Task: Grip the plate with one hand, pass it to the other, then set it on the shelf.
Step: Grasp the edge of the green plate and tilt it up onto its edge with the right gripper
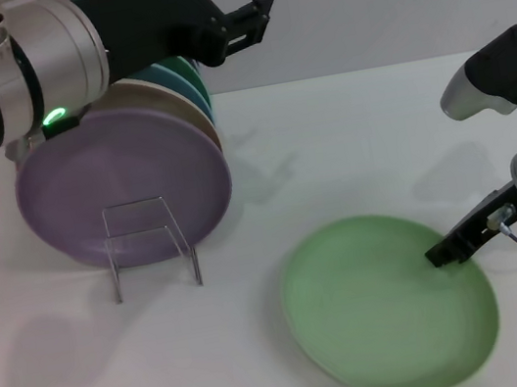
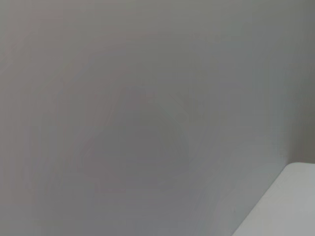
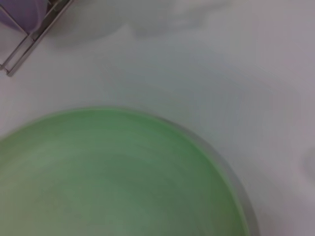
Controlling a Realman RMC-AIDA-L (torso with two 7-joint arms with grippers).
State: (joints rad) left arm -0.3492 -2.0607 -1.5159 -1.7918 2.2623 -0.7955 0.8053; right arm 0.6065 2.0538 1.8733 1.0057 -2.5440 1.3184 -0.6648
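Observation:
The pale mint-green plate [image 1: 383, 312] lies flat on the white table at the front right. It fills the lower part of the right wrist view [image 3: 113, 177]. My right gripper [image 1: 444, 250], black on a silver-grey arm with a thin cable, reaches in low from the right, its tip over the plate's right part. My left gripper [image 1: 245, 22], black on a thick white and silver arm with a green light, hangs high at the back left above the rack. The metal wire rack [image 1: 147, 240] stands at the left and holds several upright plates.
In the rack a lavender plate [image 1: 124, 191] stands in front, with beige, teal and darker green plates [image 1: 190, 78] behind it. The rack's corner and the lavender plate show in the right wrist view [image 3: 27, 42]. The left wrist view shows a grey wall and a table corner [image 2: 290, 201].

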